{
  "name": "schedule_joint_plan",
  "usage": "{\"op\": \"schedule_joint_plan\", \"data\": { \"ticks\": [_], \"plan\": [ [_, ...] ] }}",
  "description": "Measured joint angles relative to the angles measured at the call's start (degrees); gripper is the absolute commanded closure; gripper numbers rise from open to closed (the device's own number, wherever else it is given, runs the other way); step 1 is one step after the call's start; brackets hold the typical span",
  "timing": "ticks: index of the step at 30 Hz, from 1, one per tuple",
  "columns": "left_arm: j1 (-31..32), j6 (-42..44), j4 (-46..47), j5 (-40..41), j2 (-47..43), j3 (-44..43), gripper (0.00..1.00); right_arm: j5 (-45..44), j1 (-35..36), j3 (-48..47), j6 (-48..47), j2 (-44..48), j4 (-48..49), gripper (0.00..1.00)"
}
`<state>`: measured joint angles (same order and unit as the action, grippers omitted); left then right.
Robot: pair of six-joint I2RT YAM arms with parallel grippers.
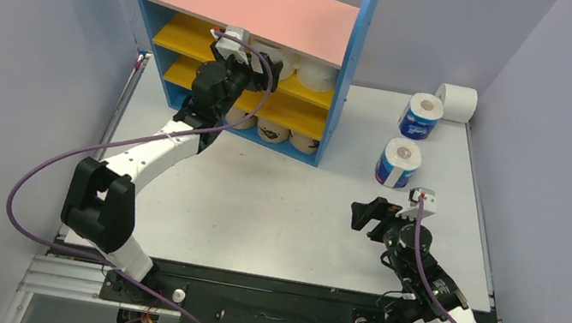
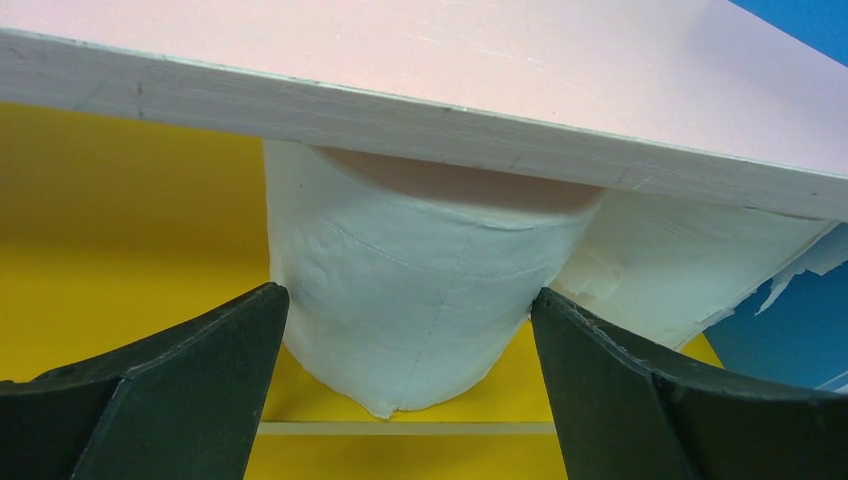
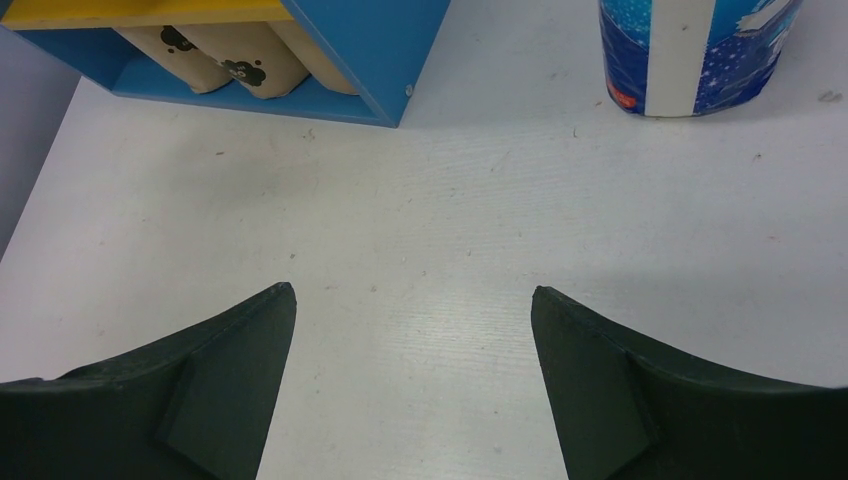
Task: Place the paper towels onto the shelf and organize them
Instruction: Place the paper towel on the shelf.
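Note:
The shelf (image 1: 351, 59) stands at the back left, with a pink top board (image 2: 450, 70) and yellow shelves (image 2: 120, 280). My left gripper (image 1: 266, 72) reaches into the upper yellow shelf, open. Its fingers (image 2: 200, 370) stand on either side of an upright white roll (image 2: 410, 290), at its edges. A second white roll (image 2: 670, 270) stands to its right. Tan printed rolls (image 1: 272, 132) sit on the blue base and also show in the right wrist view (image 3: 230, 55). My right gripper (image 1: 362, 215) is open and empty over the table (image 3: 420, 290).
Two blue-wrapped rolls (image 1: 420, 116) (image 1: 398, 163) stand on the table to the right of the shelf; the nearer one shows in the right wrist view (image 3: 690, 50). A white roll (image 1: 457, 102) lies at the back right corner. Grey walls enclose the table.

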<state>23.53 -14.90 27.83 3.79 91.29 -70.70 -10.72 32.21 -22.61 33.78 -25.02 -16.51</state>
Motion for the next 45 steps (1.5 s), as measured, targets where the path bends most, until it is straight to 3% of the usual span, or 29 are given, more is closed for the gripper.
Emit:
{"op": "schedule_joint_plan", "data": {
  "ticks": [10,12,16,20,45],
  "plan": [
    [0.0,-0.2,-0.6,0.3,-5.5,4.3,0.11,0.0,0.0,0.0,-0.1,0.0,0.0,0.17],
    [0.0,-0.6,-0.6,0.5,-6.3,4.9,0.18,0.0,0.0,0.0,-0.1,0.0,0.0,0.17],
    [-0.4,-1.7,-0.6,0.5,-6.7,5.5,0.42,0.0,0.0,0.0,-0.1,0.0,0.0,0.18],
    [-0.9,-2.6,-0.6,0.4,-6.7,5.7,0.48,0.0,0.0,0.0,-0.1,0.0,0.0,0.18],
    [-1.1,-5.4,-0.2,-1.0,0.2,2.4,0.51,-0.5,0.0,0.0,-0.1,0.0,-0.1,0.18]
  ]
}}
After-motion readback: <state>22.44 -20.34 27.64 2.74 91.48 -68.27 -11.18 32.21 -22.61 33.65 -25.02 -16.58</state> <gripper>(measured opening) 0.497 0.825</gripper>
